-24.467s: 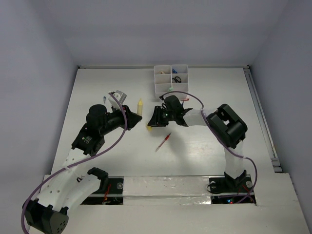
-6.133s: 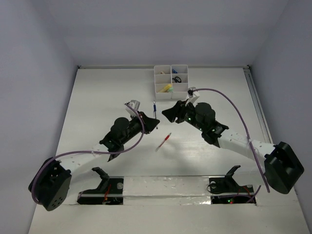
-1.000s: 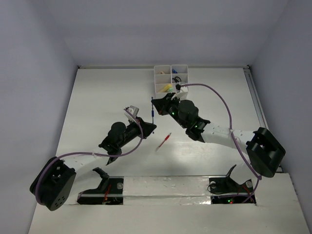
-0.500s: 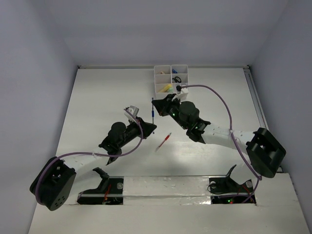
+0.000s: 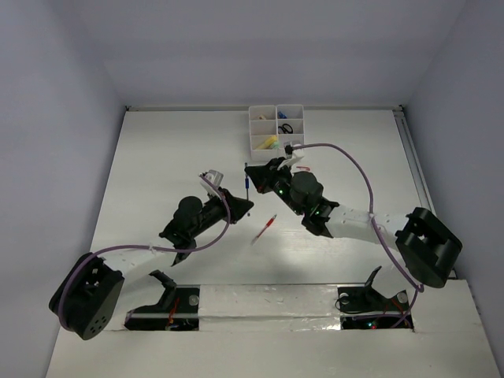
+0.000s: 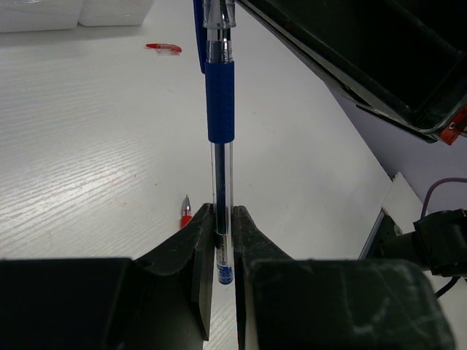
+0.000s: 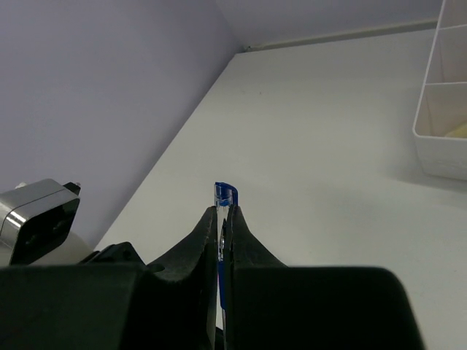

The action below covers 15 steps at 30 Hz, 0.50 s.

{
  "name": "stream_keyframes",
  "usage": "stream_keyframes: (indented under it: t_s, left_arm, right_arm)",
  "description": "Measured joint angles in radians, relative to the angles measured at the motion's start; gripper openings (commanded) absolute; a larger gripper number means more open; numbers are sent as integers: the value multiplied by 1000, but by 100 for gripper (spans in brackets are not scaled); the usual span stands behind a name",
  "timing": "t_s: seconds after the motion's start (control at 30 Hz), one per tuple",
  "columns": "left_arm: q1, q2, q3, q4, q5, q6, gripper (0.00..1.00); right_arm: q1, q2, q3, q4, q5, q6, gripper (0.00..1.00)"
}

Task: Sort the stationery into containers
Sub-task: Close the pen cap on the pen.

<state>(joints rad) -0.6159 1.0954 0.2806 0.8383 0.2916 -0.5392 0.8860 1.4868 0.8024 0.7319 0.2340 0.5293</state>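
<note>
Grip on the blue pen [image 6: 219, 102] is shared by both arms: it stands roughly upright over the table [image 5: 157, 157], a little left of the middle and near the white organizer tray [image 5: 251, 130] without touching it. The left gripper [image 6: 222, 244] pinches the pen's lower end. Its two fingers press on the clear barrel just above the back end plug, and the dark blue grip sleeve sits higher up. The right gripper [image 7: 222, 219] reaches in from the right and is clamped on the upper part of the same pen, so only the clip end shows past its fingertips in the right wrist view. Just near and right of the two grippers, the red pen [image 5: 264, 229] lies slanted on the table, touching nothing. Its tip peeps out beside the left finger in the left wrist view. A small red cap-like piece [image 6: 163, 48] lies farther off, close to the tray. In the tray, near the far edge, a yellow marker [image 5: 269, 142] lies in the near left compartment and black scissors [image 5: 287, 127] in the middle right one.
</note>
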Motion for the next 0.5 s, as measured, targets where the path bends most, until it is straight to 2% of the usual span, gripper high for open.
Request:
stream_keyframes:
  t_s: [0.5]
  left_arm:
    - [22, -24, 0, -37, 104, -49, 0]
  right_arm:
    - [39, -40, -127, 122, 2, -11, 0]
